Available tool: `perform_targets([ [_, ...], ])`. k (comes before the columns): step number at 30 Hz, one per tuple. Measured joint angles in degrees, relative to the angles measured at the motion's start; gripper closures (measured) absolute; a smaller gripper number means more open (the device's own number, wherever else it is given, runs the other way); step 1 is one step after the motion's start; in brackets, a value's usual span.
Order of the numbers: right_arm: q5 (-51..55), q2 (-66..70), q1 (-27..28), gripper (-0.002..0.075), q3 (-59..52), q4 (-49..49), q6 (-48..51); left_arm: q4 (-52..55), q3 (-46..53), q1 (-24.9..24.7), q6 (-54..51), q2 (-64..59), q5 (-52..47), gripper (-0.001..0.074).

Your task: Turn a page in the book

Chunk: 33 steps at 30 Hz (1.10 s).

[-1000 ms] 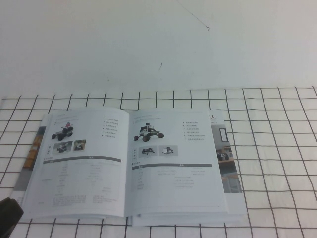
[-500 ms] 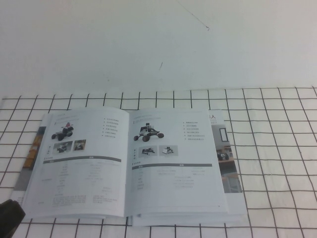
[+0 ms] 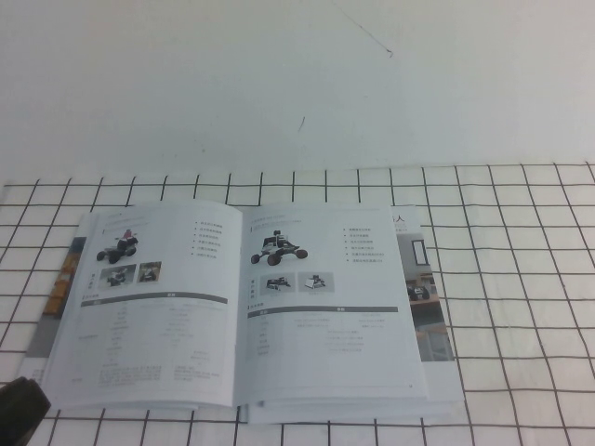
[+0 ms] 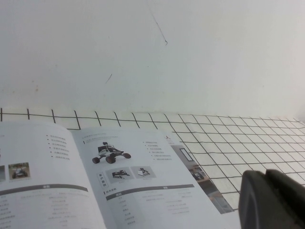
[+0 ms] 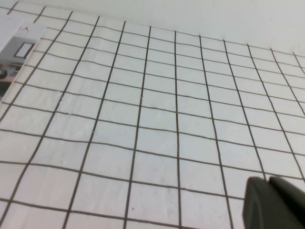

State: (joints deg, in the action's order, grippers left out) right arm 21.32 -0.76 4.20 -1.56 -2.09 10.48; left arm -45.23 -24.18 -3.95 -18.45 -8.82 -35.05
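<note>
The book (image 3: 246, 311) lies open and flat on the counter (image 3: 521, 307), which is covered with a white cloth ruled in a black grid. Its long axis runs left to right across the high view, and the spine runs from the near edge toward the far wall, a little left of the view's middle. The printed text reads upright from the robot's side, so the tops of the leaves point toward the wall.

The paper is thin, glossy and white. The left-hand leaf shows a dark wheeled vehicle with two small photos under it, an icon list beside it, and a table headed by a grey bar. The right-hand leaf, the page (image 3: 325, 316), shows a dark wheeled rover, two small thumbnails, an icon list and a grey-barred table. Further leaves stick out past its right edge, with a strip of colour photo showing there; another colour strip shows at the book's far left edge.

The left gripper (image 3: 19, 413) sits at the near left corner of the high view, held high above the counter; it does not touch the book. In the left wrist view its dark fingers (image 4: 271, 200) appear pressed together, holding nothing.

The right gripper (image 5: 274, 202) hovers over bare grid to the right of the book, its fingers together and empty.
</note>
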Motion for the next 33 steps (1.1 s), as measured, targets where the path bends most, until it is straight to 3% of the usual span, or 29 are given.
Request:
perform_targets([
  [15,0.00,0.00,0.00,0.0726,0.00,0.00,-0.22,1.42,0.10,0.00,-0.74,0.15,-1.33,0.0738],
  [21,0.00,0.00,0.00,0.0726,0.00,0.00,-0.22,14.56,4.52,0.99,-8.07,2.65,4.39,0.0738],
  [28,0.00,0.00,0.00,0.0726,0.00,0.00,-0.22,31.72,22.24,1.48,-4.19,8.84,31.03,0.0738],
  [33,0.00,0.00,0.00,0.0726,0.00,0.00,-0.22,40.84,25.57,1.48,4.55,9.36,27.76,0.0738],
])
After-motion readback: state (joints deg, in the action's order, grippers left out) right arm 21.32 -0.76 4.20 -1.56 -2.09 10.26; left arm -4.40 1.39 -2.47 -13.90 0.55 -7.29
